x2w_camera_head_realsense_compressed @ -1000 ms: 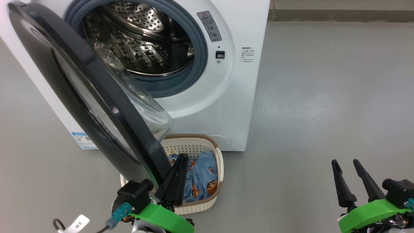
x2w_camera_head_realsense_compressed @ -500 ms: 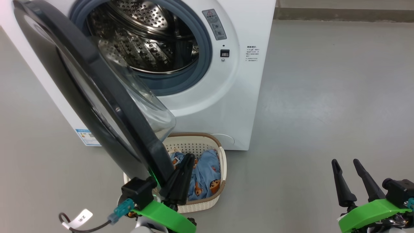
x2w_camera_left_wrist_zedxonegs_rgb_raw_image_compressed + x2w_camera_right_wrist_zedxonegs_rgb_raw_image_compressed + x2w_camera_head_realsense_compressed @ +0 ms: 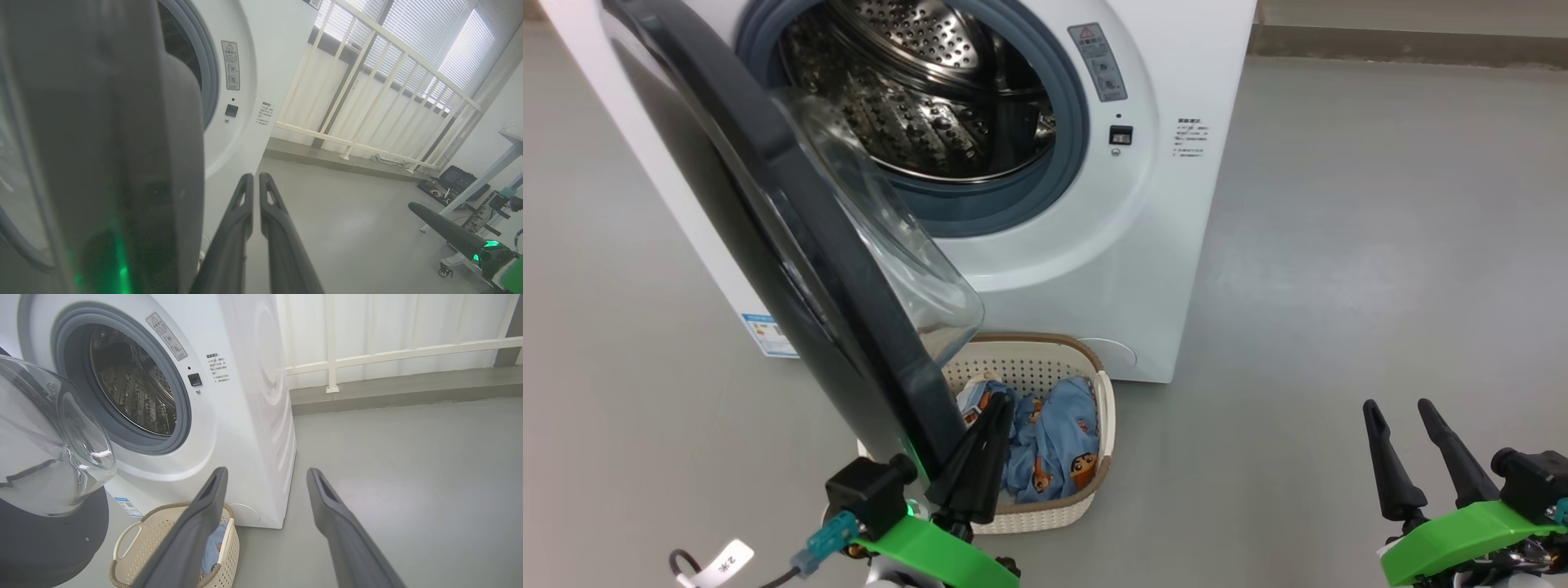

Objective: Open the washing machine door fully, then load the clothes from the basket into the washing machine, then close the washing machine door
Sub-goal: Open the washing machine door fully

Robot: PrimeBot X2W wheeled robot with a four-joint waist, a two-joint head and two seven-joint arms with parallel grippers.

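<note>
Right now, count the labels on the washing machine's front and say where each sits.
3. A grey warning label right of the drum opening, small printed text further right, a blue label at the lower left corner. The open door may hide more.

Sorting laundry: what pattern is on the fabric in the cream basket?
Light blue garments with small brown-orange cartoon figures; clearest in the head view.

Site: appeared to be a lab or test hall | washing machine [image 3: 1160, 245] stood alone on bare grey floor [image 3: 1380, 245], centre frame | white railing [image 3: 367, 81] and slatted blinds [image 3: 461, 53], upper right of left wrist view | black equipment case [image 3: 453, 177] and table frame [image 3: 490, 173] at right edge.
</note>
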